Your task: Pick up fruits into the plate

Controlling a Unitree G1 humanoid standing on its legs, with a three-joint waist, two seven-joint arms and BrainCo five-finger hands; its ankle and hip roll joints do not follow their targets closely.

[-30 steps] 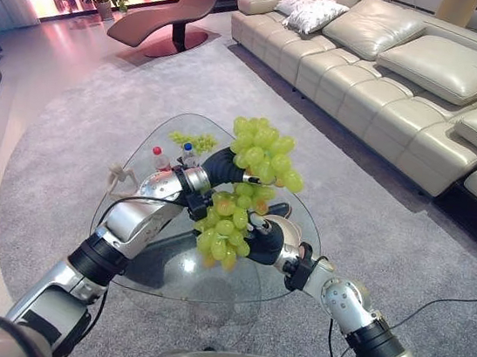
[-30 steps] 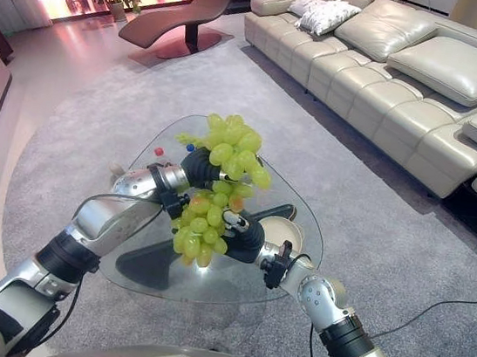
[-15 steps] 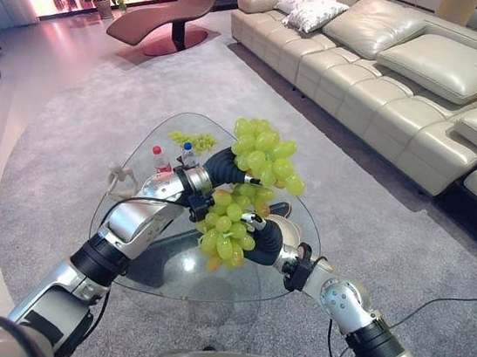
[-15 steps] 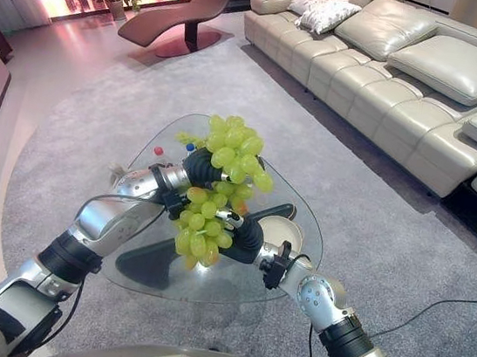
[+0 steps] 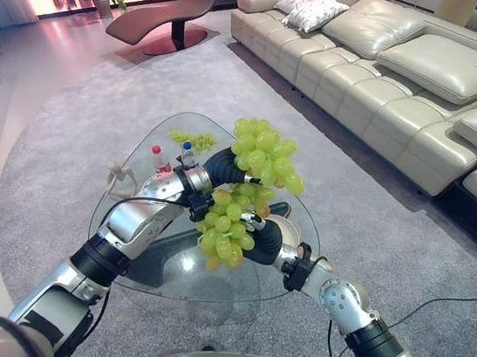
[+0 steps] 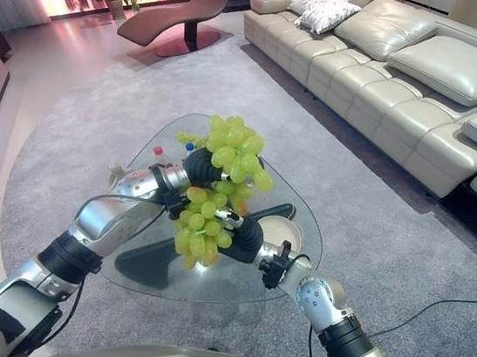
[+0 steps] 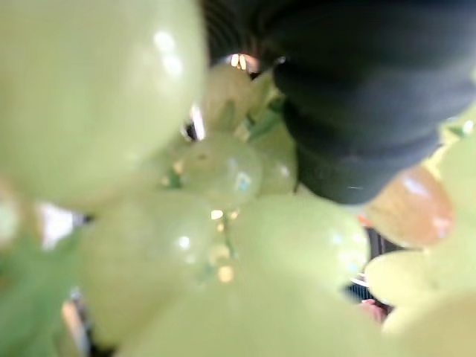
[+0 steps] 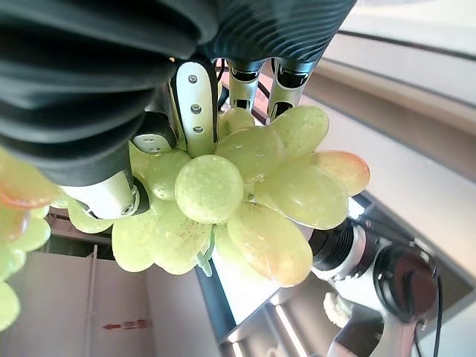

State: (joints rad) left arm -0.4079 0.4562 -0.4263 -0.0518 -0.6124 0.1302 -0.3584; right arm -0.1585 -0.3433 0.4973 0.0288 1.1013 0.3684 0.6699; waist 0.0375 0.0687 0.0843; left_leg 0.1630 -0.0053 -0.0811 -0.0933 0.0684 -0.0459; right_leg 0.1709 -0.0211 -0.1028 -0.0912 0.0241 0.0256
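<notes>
Grapes fill both my hands: my left hand [image 5: 213, 168] grips the upper bunch [image 5: 264, 151], my right hand [image 5: 264, 239] the lower bunch [image 5: 225, 230]. Carry step, I judge; next, lowering onto the plate [image 6: 289, 231] and uncurling.

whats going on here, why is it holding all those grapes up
The robot is lifting green grapes above the glass coffee table. Its left hand carries the upper grape bunch, and its right hand is closed on the lower grape bunch. The plate sits on the table just beyond the right hand, so neither bunch is in it yet.
</notes>
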